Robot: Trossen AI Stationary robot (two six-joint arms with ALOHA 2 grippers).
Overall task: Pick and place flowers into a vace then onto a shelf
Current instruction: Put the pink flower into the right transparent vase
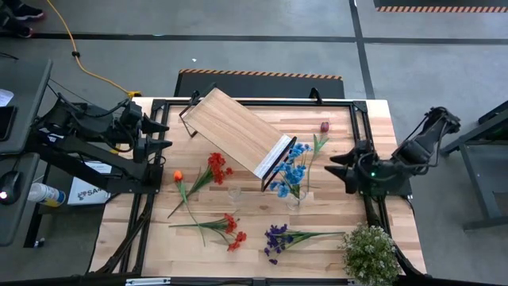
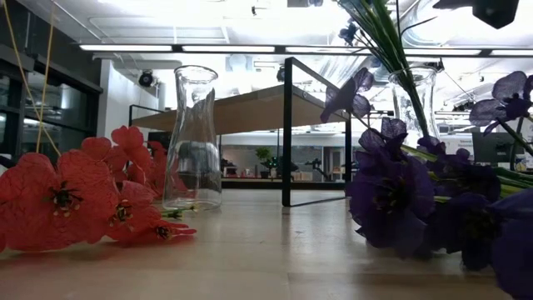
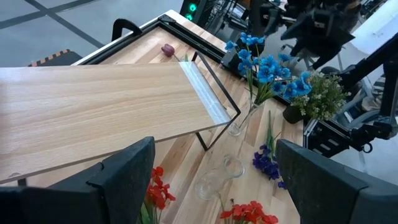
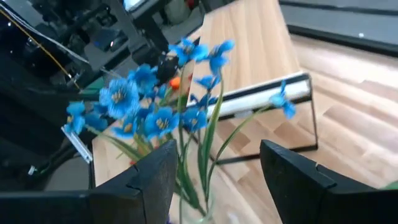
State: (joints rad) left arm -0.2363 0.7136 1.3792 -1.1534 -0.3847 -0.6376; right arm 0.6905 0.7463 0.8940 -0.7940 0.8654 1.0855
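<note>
Right gripper (image 1: 336, 168) spread, empty, near the table's right edge beside the blue flowers (image 1: 291, 170) already in a vase (image 4: 194, 208). Left gripper (image 1: 162, 137) spread at the left edge. Red flowers (image 1: 217, 166), purple flowers (image 1: 278, 238) lie loose (second vase (image 2: 193, 140) empty). Shelf (image 1: 234, 130) bare; most remains.

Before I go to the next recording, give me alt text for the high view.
Blue flowers stand in a glass vase beside a tilted wooden shelf, with red, orange and purple flowers lying on the table. Both grippers wait open at the table's sides.
</note>
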